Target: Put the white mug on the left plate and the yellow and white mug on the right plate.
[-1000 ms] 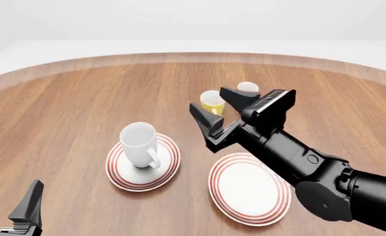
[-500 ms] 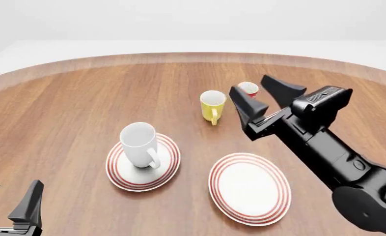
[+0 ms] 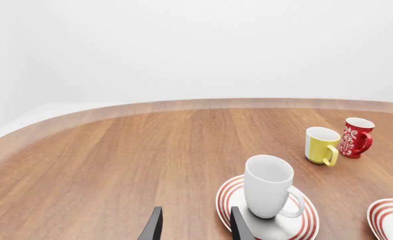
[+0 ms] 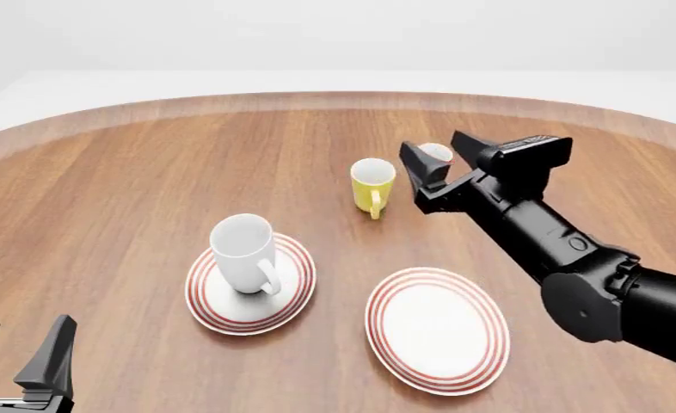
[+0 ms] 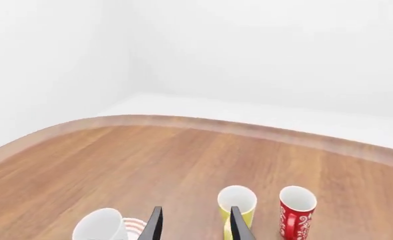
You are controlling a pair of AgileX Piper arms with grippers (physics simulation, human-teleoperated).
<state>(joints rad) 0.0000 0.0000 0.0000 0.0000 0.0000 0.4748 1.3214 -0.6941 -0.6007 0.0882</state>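
Both end effectors gape empty; only the front view shows the whole right plate (image 4: pixel 438 330), bare.

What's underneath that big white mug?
The white mug stands on the left plate, red rings showing around it. The plate's middle is hidden under the mug's base.

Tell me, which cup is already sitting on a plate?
The big white mug. It stands upright on the left plate. The yellow mug and the red cup stand on bare table.
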